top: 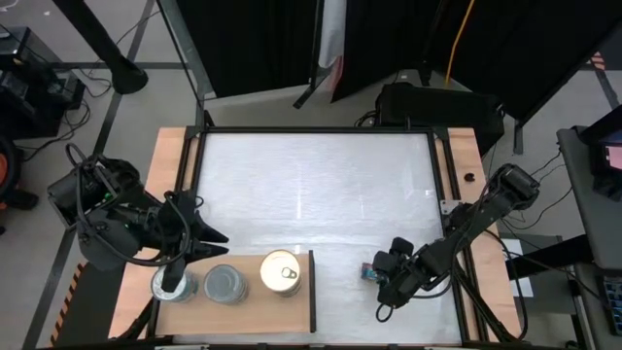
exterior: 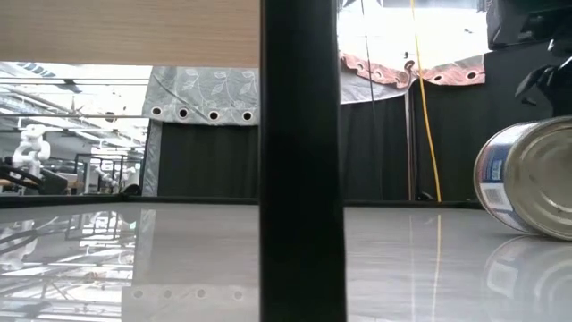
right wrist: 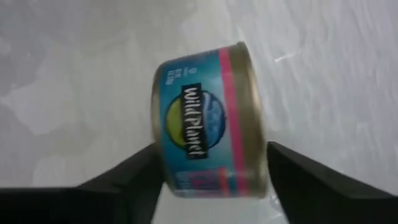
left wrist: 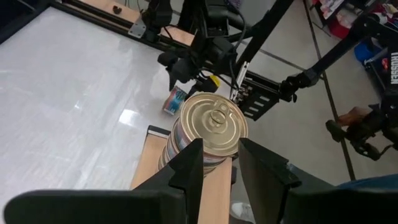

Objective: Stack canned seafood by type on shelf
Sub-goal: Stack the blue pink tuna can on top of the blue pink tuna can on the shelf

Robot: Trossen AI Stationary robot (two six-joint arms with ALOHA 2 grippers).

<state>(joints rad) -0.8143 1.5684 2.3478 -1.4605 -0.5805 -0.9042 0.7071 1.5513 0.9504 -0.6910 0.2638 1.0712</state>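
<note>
Right jaws (right wrist: 211, 180): spread around tipped blue tin (right wrist: 208, 121), near tabletop's front edge | Left jaws (top: 173, 282): gap unclear, over silver tin (top: 167, 285) on shelf (top: 243, 309)

Shelf (top: 243, 309) – gold-lid stack (top: 283, 273), silver-lid tins (top: 225, 284); blue-label tin (top: 369, 272) tipped on white tabletop.

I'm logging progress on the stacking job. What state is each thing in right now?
Gold-lid stack: upright on the shelf.
Silver-lid tins: upright on the shelf, beside the gold stack.
Blue-label tin: tipped on its edge on the table, off the shelf.
Right gripper: open, fingers either side of the blue-label tin.
Left gripper: over the shelf's left end.
</note>
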